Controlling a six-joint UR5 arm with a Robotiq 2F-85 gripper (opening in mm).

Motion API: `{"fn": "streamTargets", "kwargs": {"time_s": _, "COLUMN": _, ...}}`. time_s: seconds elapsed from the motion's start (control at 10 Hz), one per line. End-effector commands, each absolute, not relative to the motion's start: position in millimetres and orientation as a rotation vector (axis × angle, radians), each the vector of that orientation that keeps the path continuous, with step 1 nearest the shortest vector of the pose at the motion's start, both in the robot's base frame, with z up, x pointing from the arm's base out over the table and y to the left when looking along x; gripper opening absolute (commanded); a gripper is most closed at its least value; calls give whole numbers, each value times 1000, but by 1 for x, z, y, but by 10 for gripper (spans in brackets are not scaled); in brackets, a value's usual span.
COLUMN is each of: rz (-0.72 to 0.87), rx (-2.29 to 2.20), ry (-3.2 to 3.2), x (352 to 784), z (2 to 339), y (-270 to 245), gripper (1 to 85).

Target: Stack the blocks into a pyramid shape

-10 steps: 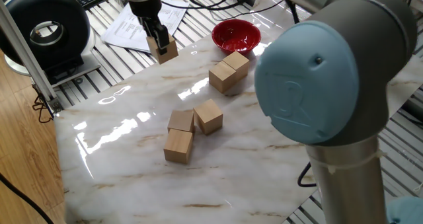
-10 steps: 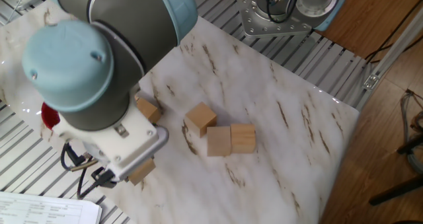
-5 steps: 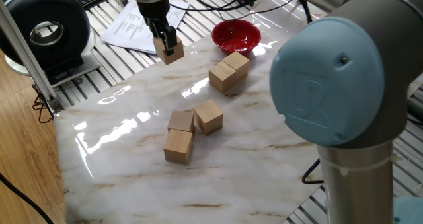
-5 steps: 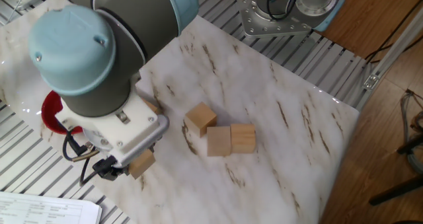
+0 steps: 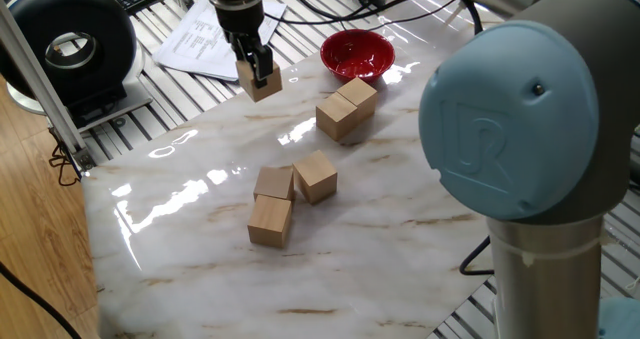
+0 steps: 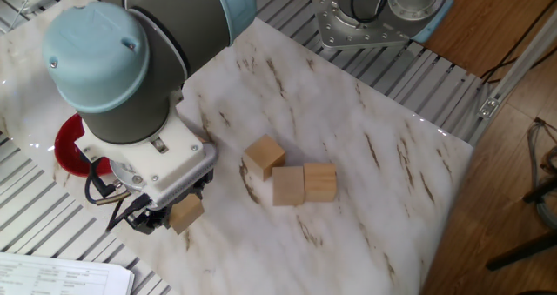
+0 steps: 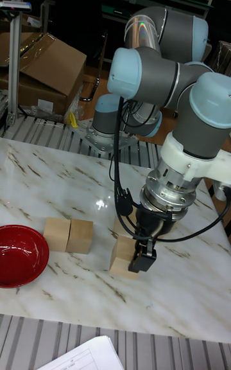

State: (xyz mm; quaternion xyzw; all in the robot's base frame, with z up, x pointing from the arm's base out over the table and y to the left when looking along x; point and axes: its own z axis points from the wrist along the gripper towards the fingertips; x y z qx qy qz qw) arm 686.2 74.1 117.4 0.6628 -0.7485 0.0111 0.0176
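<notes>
Meanwhile, one fixed view showed the gripper (image 5: 258,74) closed on a block (image 5: 260,82), lowered slightly since a second before, well apart from five blocks (image 5: 293,183) on the marble table (image 5: 180,239). The other fixed view showed it beside the red bowl (image 6: 66,145). The tall view agreed; stacking remained undone.

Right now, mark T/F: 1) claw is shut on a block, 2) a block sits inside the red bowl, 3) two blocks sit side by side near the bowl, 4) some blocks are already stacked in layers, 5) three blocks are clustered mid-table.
1) True. The claw grips one wooden block.
2) False. The red bowl holds no block.
3) True. The pair of blocks touch side by side near the bowl.
4) False. Every block in view rests on the marble table; none sits on another.
5) True. The three-block cluster lies mid-table.
</notes>
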Motion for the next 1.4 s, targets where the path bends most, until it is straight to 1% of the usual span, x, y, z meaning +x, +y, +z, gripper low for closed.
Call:
{"fn": "streamTargets", "kwargs": {"time_s": 0.0, "rz": 17, "rx": 2053, "ry": -2353, "x": 687, "z": 117, "y": 77, "gripper": 10}}
{"fn": "streamTargets", "kwargs": {"time_s": 0.1, "rz": 7, "rx": 2050, "ry": -2374, "x": 688, "z": 117, "y": 80, "gripper": 10}}
{"fn": "streamTargets", "kwargs": {"time_s": 0.3, "rz": 41, "rx": 2082, "ry": -2356, "x": 694, "z": 117, "y": 78, "gripper": 10}}
{"fn": "streamTargets", "kwargs": {"time_s": 0.6, "rz": -18, "rx": 2092, "ry": -2353, "x": 688, "z": 117, "y": 85, "gripper": 10}}
{"fn": "streamTargets", "kwargs": {"time_s": 0.8, "rz": -10, "rx": 2118, "ry": -2346, "x": 691, "z": 117, "y": 87, "gripper": 10}}
{"fn": "streamTargets", "kwargs": {"time_s": 1.2, "rz": -73, "rx": 2126, "ry": -2374, "x": 690, "z": 117, "y": 99, "gripper": 10}}
{"fn": "streamTargets", "kwargs": {"time_s": 1.3, "rz": -54, "rx": 2134, "ry": -2364, "x": 691, "z": 117, "y": 96, "gripper": 10}}
